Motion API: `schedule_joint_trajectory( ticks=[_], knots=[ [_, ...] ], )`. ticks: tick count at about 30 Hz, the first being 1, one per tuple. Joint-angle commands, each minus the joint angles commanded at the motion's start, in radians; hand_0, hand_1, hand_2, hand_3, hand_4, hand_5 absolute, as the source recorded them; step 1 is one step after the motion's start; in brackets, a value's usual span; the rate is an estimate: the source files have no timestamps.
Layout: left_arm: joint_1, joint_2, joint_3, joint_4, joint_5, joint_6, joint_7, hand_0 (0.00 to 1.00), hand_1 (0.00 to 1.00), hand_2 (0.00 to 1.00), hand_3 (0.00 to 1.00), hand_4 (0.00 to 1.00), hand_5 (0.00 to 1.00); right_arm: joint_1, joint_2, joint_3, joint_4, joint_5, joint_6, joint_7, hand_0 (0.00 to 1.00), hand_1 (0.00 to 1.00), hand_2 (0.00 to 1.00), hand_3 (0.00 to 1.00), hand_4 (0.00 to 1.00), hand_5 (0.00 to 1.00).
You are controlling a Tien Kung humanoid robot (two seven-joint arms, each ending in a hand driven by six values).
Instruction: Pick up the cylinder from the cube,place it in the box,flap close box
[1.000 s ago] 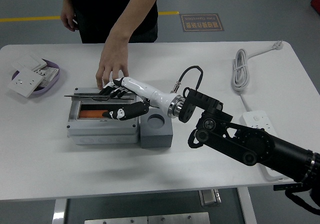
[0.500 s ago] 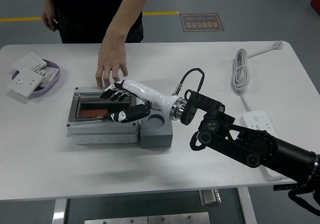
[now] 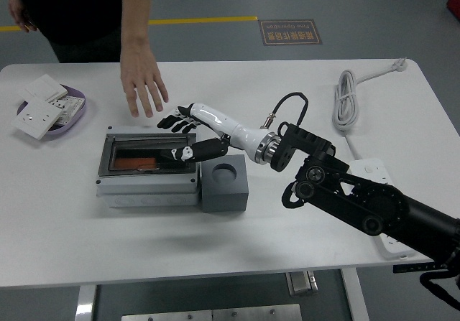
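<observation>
While the right hand (image 3: 183, 131) hovers with fingers spread and empty over the box's (image 3: 147, 170) right end, the orange cylinder (image 3: 136, 163) lies inside, just left and below, long axis left-right. Beside it the grey cube (image 3: 224, 184) stands empty; a person's hand (image 3: 144, 84) hangs beyond.

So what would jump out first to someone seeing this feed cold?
The robot's right hand, white with black fingers spread open, hovering over the grey box left of centre. Next, a person's hand hanging above the table's far edge, and the grey cube with an empty round socket beside the box.
</observation>
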Motion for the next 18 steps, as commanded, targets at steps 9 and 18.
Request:
schedule_joint_trajectory(
  ticks=[9, 18],
  knots=[
    [0.009, 0.002, 0.016, 0.000, -0.022, 0.002, 0.002, 0.599, 0.571, 0.579, 0.568, 0.589, 0.166, -0.160, -0.061, 0.224, 0.034, -0.030, 0.006, 0.017, 0.677, 0.715, 0.739, 0.696, 0.799, 0.300],
    [0.014, 0.001, 0.043, 0.000, -0.060, 0.007, -0.005, 0.599, 0.571, 0.579, 0.567, 0.589, 0.164, -0.369, -0.021, 0.484, 0.047, 0.015, 0.035, 0.135, 0.678, 0.711, 0.735, 0.687, 0.787, 0.287]
  ],
)
